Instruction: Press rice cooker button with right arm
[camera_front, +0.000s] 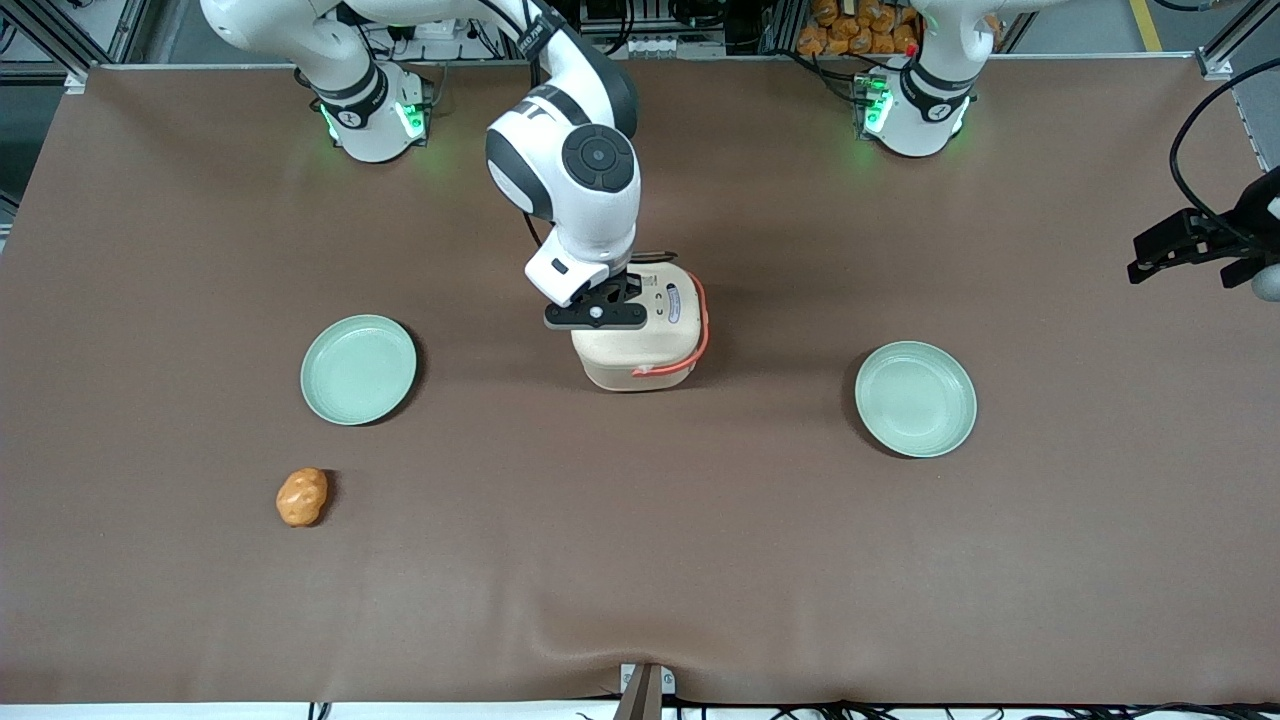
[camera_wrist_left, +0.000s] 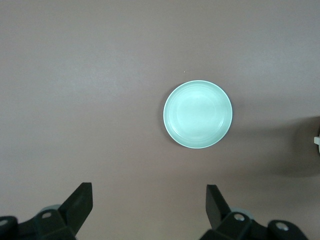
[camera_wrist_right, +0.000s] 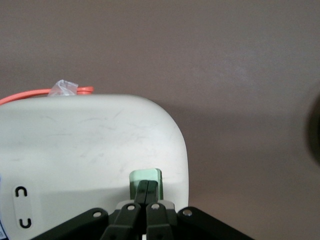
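1. At the middle of the desk (camera_front: 640, 560) the rice cooker (camera_front: 640, 345) is standing, and the hand (camera_wrist_right: 146, 192) of the right arm (camera_front: 575, 170) is placed on top of it, fingers closed together and holding nothing.
2. The tips are seen on the pale green button (camera_wrist_right: 145, 181); it is judged that a straight, gentle push downward is needed, so that the cooker is not tipped or shifted.
3. The desk is covered with a brown cloth.
4. Two green plates (camera_front: 358, 368) (camera_front: 915, 398) and an orange lumpy thing (camera_front: 302, 496) are kept well apart from the cooker.
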